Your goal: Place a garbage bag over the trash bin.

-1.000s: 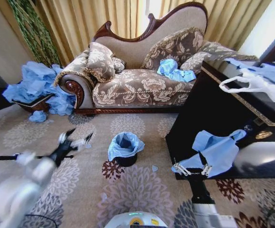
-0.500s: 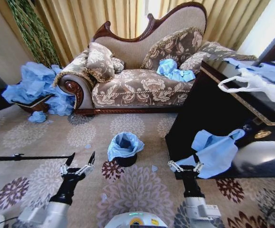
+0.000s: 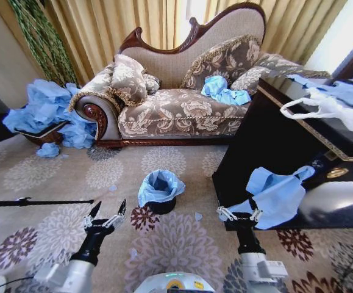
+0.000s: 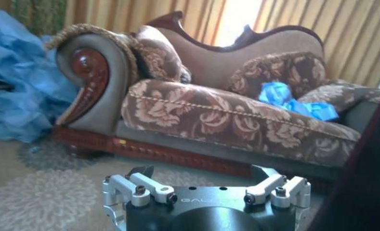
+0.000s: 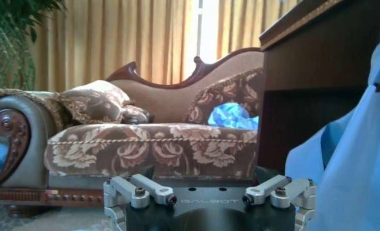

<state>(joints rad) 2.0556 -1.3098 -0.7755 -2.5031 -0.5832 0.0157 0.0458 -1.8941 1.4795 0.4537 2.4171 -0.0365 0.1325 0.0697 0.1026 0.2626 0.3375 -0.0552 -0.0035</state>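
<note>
On the carpet, head view: trash bin (image 3: 162,204) stands upright, axis vertical, mouth up, garbage bag (image 3: 159,185) draped over its rim. Left gripper (image 3: 105,214) low beside it, fingers spread wide, empty. Right gripper (image 3: 238,214) by the dark table (image 3: 267,140), fingers apart, empty. Left wrist: sofa (image 4: 228,120) ahead, "GALBOT" on gripper housing. Right wrist: same lettering, sofa behind.

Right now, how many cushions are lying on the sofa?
At least 3: one cushion on the sofa's left end over the scrolled arm, one cushion leaning on the backrest at the right, behind the blue bags, and one at the sofa's right end. More could be hidden behind them.
</note>
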